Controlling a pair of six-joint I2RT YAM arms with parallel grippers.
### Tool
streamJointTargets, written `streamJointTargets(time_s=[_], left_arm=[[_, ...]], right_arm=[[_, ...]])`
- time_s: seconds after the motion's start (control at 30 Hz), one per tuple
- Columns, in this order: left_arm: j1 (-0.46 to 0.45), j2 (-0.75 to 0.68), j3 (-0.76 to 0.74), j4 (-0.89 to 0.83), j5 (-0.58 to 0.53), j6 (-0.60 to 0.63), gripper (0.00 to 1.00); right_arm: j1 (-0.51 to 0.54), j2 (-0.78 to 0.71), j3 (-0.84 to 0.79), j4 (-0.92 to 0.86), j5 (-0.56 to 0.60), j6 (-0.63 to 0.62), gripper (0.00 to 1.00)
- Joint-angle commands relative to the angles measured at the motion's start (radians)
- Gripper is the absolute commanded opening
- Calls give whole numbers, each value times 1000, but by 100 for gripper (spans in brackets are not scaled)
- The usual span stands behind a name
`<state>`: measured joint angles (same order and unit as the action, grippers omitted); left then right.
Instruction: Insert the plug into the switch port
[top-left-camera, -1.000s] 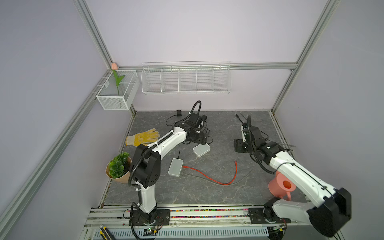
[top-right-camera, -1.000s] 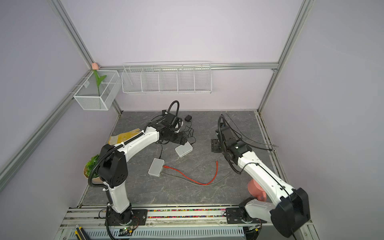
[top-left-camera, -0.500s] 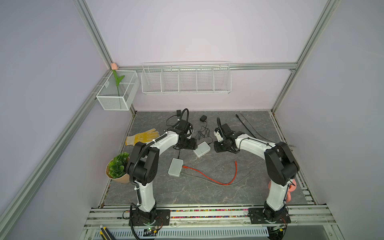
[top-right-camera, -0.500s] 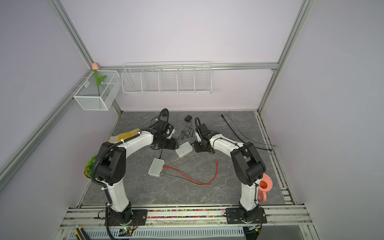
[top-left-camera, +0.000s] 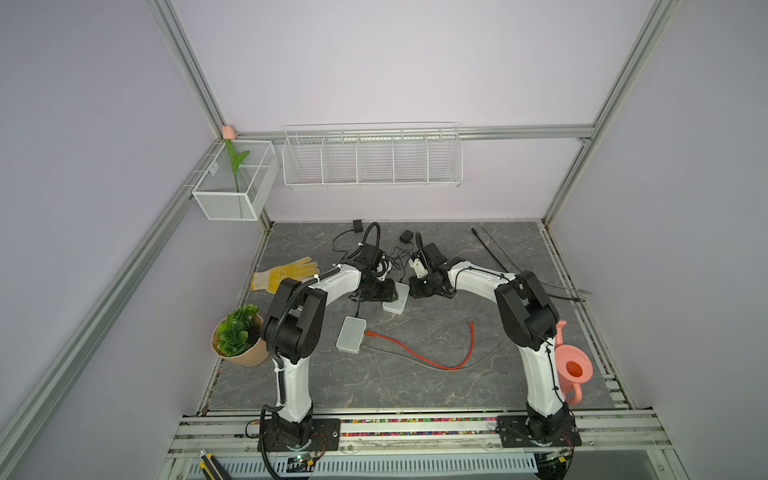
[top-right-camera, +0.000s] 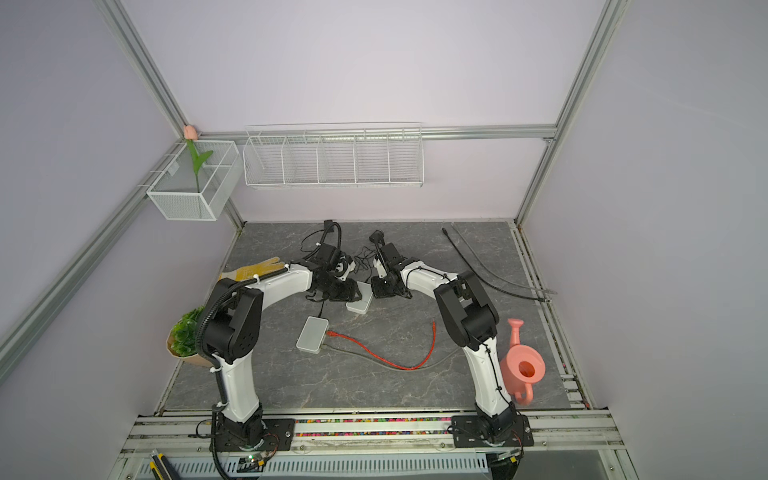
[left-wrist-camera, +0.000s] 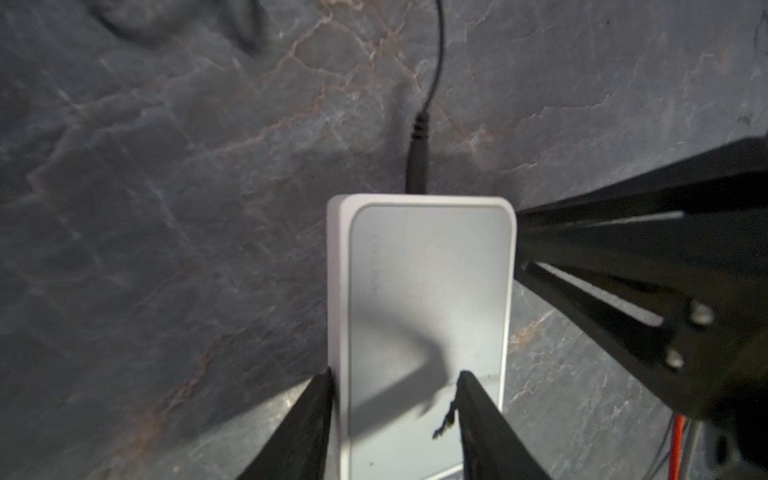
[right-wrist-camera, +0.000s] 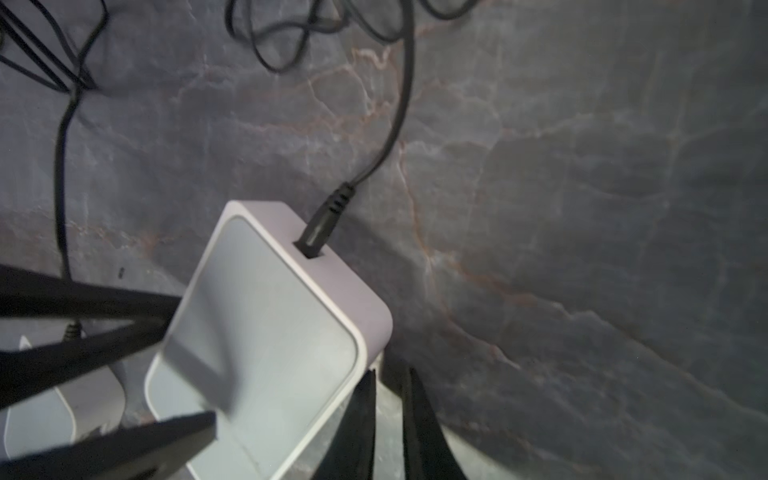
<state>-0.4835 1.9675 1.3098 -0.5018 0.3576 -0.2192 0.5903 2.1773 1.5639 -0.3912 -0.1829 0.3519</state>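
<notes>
Two grippers are set at the white switch (left-wrist-camera: 428, 270), seemingly bracing it for the plug (right-wrist-camera: 322, 224): left gripper (left-wrist-camera: 395, 374) astride, grip unclear; right gripper (right-wrist-camera: 390, 370) nearly shut.

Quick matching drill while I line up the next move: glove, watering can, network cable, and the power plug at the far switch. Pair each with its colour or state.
Column A
1. glove
2. watering can
3. network cable
4. power plug

Column B
a. pink
b. red
c. yellow
d. black, seated in the side of the switch

Pairs: 1-c, 2-a, 3-b, 4-d
</notes>
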Motion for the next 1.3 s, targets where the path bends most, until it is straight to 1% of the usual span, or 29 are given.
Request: streamJointTargets(time_s=[0.0,0.1,0.17,0.3,0.33,0.37,0.5,0.57,0.6,0.67,0.7,0.73,0.83,0.97,1.07,1.17,1.27], left_arm=[[-3,-21,-45,39,60,-31,48],[-3,-60,-85,71,62,-51,48],[0,-79,-89,59,37,-47,48],[18,-105,-75,35,14,-34,53],[24,-115,-70,28,11,-32,56],[27,-127,-67,23,10,-28,58],[35,-195,-61,-10,-2,-12,62],[38,-239,-64,-22,-7,-7,62],[38,-260,-70,-23,-6,-7,63],[38,-310,-87,-12,9,-7,63],[38,-332,-98,-3,16,-10,63],[39,-354,-112,10,28,-14,63],[38,-413,-154,47,61,-14,64],[38,-453,-175,49,76,-16,64],[39,-472,-188,56,83,-19,64],[38,-480,-197,62,84,-20,64],[40,-478,-205,66,81,-20,64]], right_arm=[[5,59,56,-13,-35,17,18],[5,67,94,-52,-20,4,18],[-5,24,60,-48,13,-1,20],[-51,-97,-4,-72,75,-38,32],[-68,-129,-12,-85,101,-57,38],[-93,-156,-16,-99,121,-74,44],[-225,-196,20,-173,182,-138,57],[-284,-165,73,-232,285,-182,62],[-310,-140,104,-259,317,-200,62],[-366,-56,209,-345,361,-235,63],[-377,-11,261,-383,378,-245,63],[-414,32,309,-419,393,-255,63],[-450,112,413,-462,448,-275,63],[-492,188,507,-501,405,-288,64],[-507,254,591,-552,410,-305,65],[-522,285,623,-559,429,-319,65],[-532,286,627,-559,438,-337,65]])
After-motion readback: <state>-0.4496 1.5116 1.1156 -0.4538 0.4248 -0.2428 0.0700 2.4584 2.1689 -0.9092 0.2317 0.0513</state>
